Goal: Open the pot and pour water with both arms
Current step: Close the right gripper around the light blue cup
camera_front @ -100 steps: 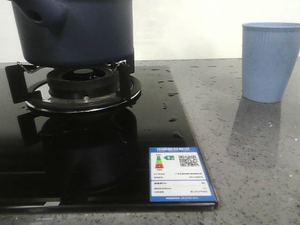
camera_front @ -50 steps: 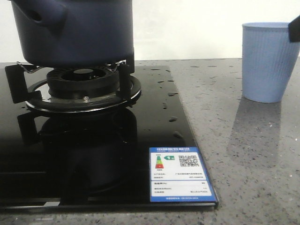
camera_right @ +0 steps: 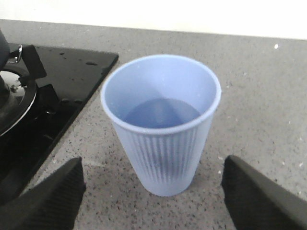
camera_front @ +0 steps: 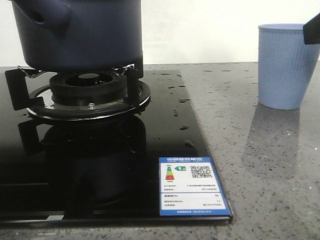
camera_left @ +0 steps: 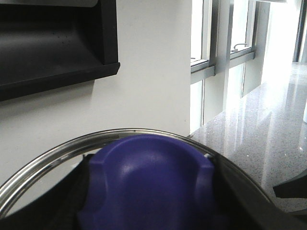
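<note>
The dark navy pot [camera_front: 80,32] stands on the gas burner [camera_front: 90,90] at the far left; its top is out of view. My left gripper [camera_left: 148,196] is shut on the blue knob [camera_left: 148,167] of the steel-rimmed lid [camera_left: 43,160], held in the air before a white wall. The pale blue ribbed cup [camera_front: 287,65] stands on the counter at the right with water in it [camera_right: 162,112]. My right gripper [camera_right: 152,194] is open, one finger on each side just short of the cup, apart from it. One fingertip [camera_front: 313,27] shows at the front view's right edge.
The black glass hob [camera_front: 100,165] carries water drops and a label [camera_front: 192,185] at its front right corner. The speckled grey counter [camera_front: 265,175] runs along its right side. A white wall stands behind.
My right gripper's fingertip has come into the front view from the right edge and moved left toward the cup. The pot and cup have not moved.
</note>
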